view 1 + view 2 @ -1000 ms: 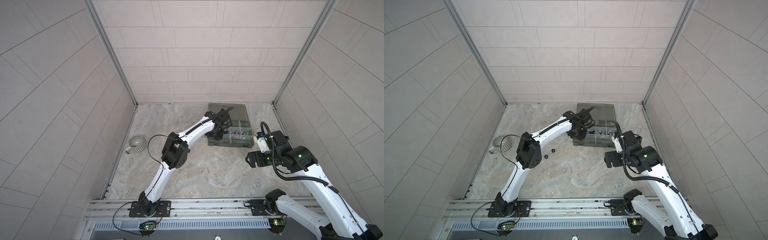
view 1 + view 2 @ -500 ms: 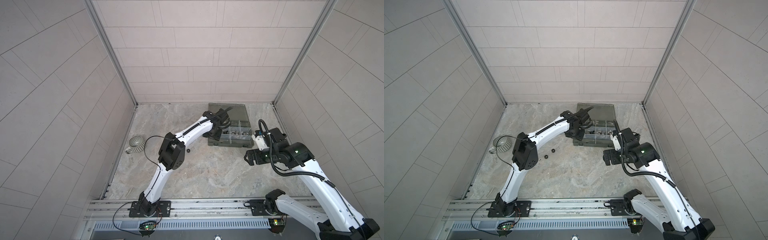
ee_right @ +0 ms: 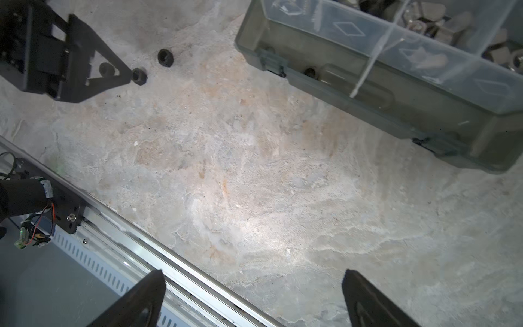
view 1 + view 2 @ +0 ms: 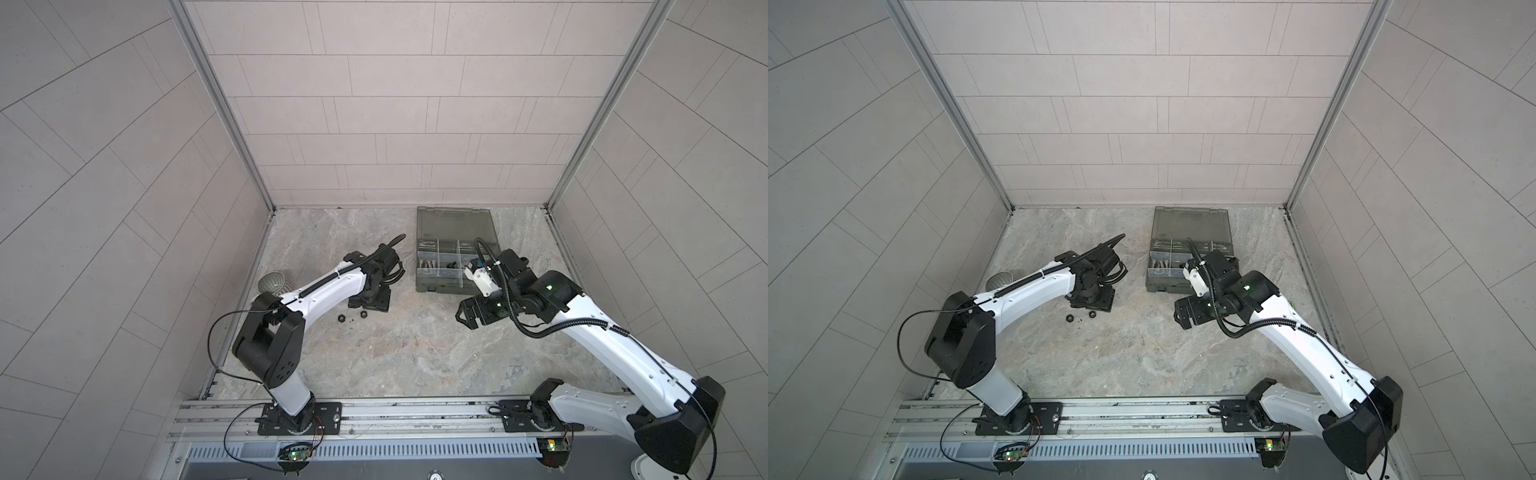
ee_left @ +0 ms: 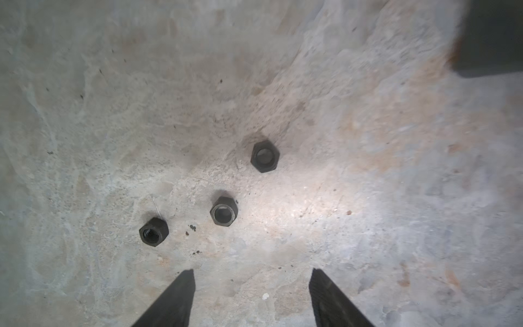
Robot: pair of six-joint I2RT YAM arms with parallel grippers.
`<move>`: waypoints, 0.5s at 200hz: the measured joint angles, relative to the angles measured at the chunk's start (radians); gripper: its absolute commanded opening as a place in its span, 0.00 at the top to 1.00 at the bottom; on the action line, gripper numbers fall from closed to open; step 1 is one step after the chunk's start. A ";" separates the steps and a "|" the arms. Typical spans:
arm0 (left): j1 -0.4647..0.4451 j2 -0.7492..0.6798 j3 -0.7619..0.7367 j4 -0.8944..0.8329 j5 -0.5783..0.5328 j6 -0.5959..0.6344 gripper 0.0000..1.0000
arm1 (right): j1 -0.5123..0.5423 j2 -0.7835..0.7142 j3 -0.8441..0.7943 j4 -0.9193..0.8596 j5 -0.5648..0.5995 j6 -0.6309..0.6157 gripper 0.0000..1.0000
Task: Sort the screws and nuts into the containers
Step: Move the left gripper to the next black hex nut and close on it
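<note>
Hovering left gripper and right gripper, both spread empty, we count three black nuts unsorted; compartments look largely stocked.

Three hex nuts are seen in black on the bench, which is marbled in grey and beige with rusty patches. The organizer box is tinted a smoky translucent grey, with clear dividers and silver metal pieces inside. The left claw and right claw are coloured black. The left arm and right arm are finished in white with black joints. A mug is ribbed in grey.
</note>
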 measured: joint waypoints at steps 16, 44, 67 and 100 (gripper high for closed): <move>0.016 0.001 -0.031 0.039 0.018 -0.009 0.28 | 0.033 0.037 0.024 0.016 0.000 0.003 0.01; 0.041 0.018 -0.027 0.098 0.045 -0.009 0.29 | 0.047 0.074 0.060 0.039 0.004 0.006 0.01; 0.056 0.072 0.007 0.122 0.066 0.004 0.32 | 0.047 0.078 0.071 0.045 0.015 0.007 0.01; 0.071 0.161 0.068 0.135 0.090 0.028 0.36 | 0.047 0.078 0.075 0.044 0.045 0.011 0.01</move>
